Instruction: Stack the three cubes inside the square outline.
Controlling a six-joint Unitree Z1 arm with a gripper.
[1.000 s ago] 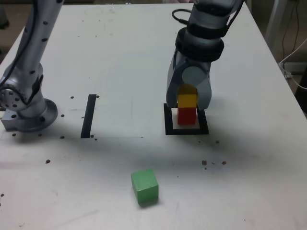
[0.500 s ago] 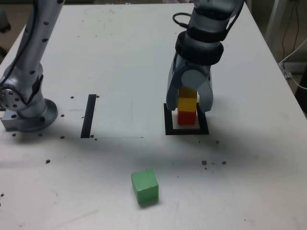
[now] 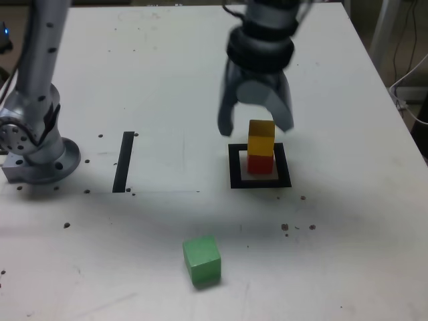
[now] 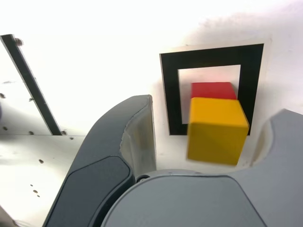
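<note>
white tabletop (image 3: 167, 80) fills the exterior view, speckled with small dark marks, a single black strip (image 3: 124, 161) lying near the arm's base (image 3: 37, 157). toward the exterior view's right sits the square outline (image 3: 260, 182), and inside it the red cube (image 3: 261, 164) rests with the yellow cube (image 3: 261, 136) squarely on top. the gripper (image 3: 255, 126) hangs just behind and above that pair, jaws spread wide and holding nothing, clear of both blocks. the green cube (image 3: 202, 261) lies well apart, near the table's front edge, turned a little off square.

from the wrist view, the yellow cube (image 4: 217, 130) stands free between the parted fingers (image 4: 137, 137), the red cube (image 4: 213, 90) peeking out under it, both within the square outline (image 4: 171, 94).

i'd say the release is done and the green block is next. to do it well, lift straight clear so no finger clips the stack, then turn the wrist to match the green block's skew before closing.
</note>
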